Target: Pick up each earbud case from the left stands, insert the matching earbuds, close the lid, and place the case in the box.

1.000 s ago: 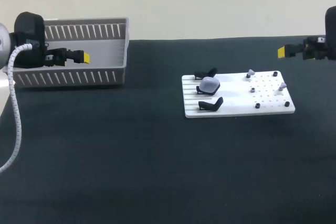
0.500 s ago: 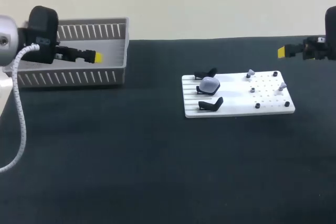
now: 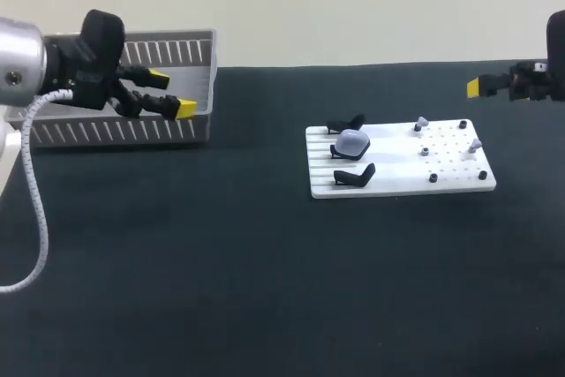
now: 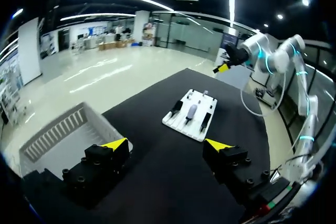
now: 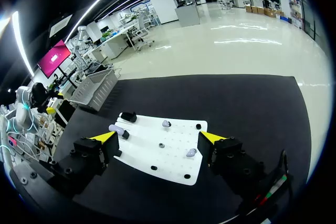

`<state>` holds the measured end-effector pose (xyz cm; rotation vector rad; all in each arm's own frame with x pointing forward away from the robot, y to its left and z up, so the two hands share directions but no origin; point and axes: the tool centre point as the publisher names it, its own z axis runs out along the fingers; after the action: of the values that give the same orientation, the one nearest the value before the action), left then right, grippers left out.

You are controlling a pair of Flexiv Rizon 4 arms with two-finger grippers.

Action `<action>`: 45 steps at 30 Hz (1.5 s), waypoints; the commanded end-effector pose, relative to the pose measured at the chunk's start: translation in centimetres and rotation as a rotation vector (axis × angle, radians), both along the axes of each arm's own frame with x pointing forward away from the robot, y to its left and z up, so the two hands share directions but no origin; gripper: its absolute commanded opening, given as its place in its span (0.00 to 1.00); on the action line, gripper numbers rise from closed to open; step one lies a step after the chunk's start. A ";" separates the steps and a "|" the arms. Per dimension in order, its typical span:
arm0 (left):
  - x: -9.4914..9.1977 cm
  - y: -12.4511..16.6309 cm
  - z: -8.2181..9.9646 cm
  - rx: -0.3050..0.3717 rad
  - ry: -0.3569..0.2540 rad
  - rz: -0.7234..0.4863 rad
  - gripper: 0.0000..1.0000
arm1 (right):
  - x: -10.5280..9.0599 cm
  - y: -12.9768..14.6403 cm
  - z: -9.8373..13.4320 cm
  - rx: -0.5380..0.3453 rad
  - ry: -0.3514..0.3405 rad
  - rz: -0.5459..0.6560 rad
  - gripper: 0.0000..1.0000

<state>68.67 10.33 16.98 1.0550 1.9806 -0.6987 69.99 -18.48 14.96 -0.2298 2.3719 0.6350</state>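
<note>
Our left hand (image 3: 172, 93) has swung over the box's right end, spread and empty; let's square it over the case (image 3: 351, 141) well ahead.

Passage lies over the table (image 3: 265, 262) all round the board (image 3: 397, 176); stands (image 3: 355, 176) and case (image 3: 351, 141) rise on its left half, the box (image 3: 115, 132) well left.

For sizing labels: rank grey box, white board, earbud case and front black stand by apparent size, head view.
1. grey box
2. white board
3. earbud case and front black stand: look alike.
</note>
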 end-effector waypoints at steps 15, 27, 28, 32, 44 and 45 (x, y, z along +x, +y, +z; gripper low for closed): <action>1.8 -4.4 -1.3 -0.039 -0.101 -0.431 1.00 | 0.0 0.0 0.0 -0.001 0.000 0.000 1.00; 1.8 -8.4 -3.8 -0.042 -0.030 -0.491 1.00 | 0.0 0.0 0.0 -0.001 0.000 0.000 1.00; 1.8 -8.6 -4.0 -0.040 -0.026 -0.499 1.00 | 0.0 0.0 0.0 -0.001 0.000 0.000 1.00; 1.9 -9.3 -4.9 -0.033 -0.012 -0.521 1.00 | 0.0 0.0 0.0 -0.001 0.000 0.000 1.00; 2.9 -12.0 -7.3 -0.033 0.034 -0.569 1.00 | 0.0 0.0 0.0 -0.001 0.000 0.000 1.00; 3.0 -12.2 -7.4 -0.035 0.036 -0.577 1.00 | 0.0 0.0 0.0 -0.001 0.000 0.000 1.00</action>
<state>70.63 -1.03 10.11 1.5756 1.6987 -0.9881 69.99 -18.48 14.96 -0.2298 2.3720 0.6349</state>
